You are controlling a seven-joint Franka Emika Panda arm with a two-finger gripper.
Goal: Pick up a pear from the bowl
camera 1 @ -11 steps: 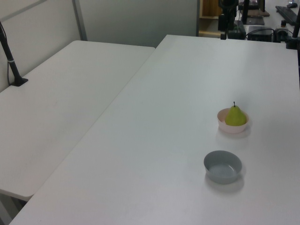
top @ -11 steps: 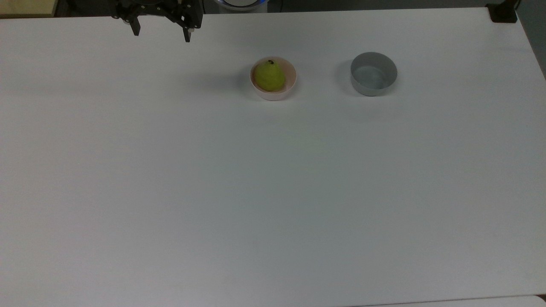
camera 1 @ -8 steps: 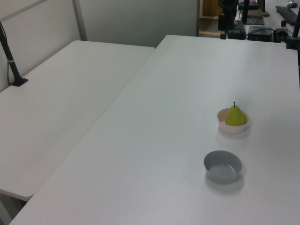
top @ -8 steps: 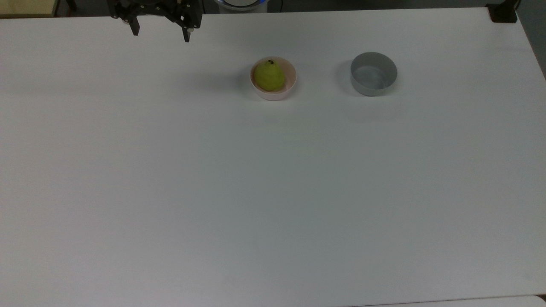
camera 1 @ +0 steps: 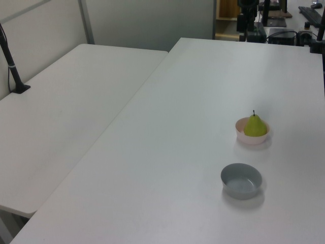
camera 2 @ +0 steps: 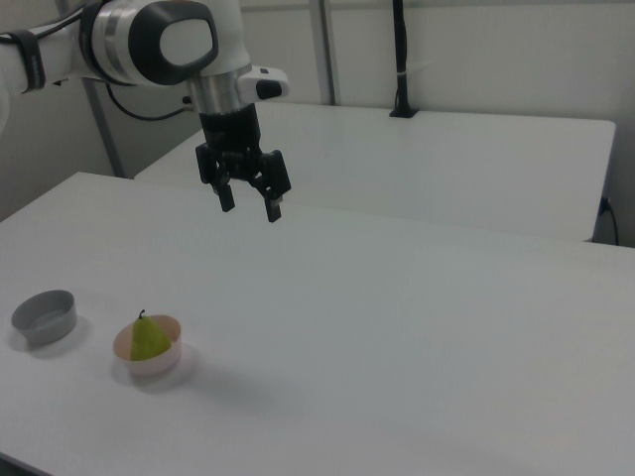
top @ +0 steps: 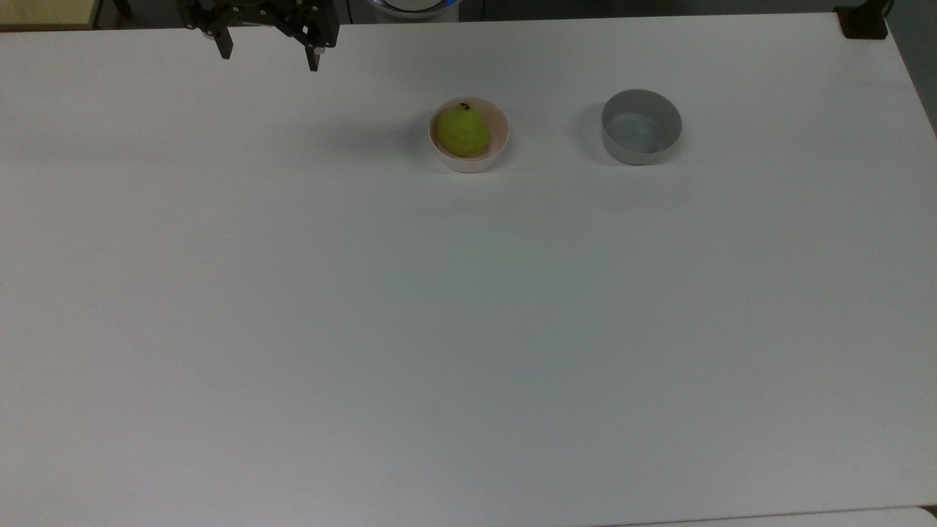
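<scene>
A yellow-green pear (top: 463, 131) (camera 1: 255, 126) (camera 2: 149, 337) with a dark stem stands in the pale pink bowl (top: 498, 150) (camera 1: 247, 139) (camera 2: 154, 362) on the white table. My gripper (top: 267, 60) (camera 2: 252, 211) hangs open and empty, high above the table. In the top view it is far to the upper left of the bowl, near the table's far edge. In the right view it is up and to the right of the bowl. In the left view the gripper (camera 1: 244, 37) appears at the top edge, beyond the table's far end.
A grey straight-walled bowl (top: 641, 126) (camera 1: 241, 180) (camera 2: 44, 315) stands empty beside the pink one, on the top view's right. A second white table (camera 1: 66, 101) (camera 2: 476, 159) adjoins this one, with a black post (camera 2: 402, 59) on it.
The gripper has shifted slightly toward the top view's left and upper edge, still open. The pear and both bowls have not moved.
</scene>
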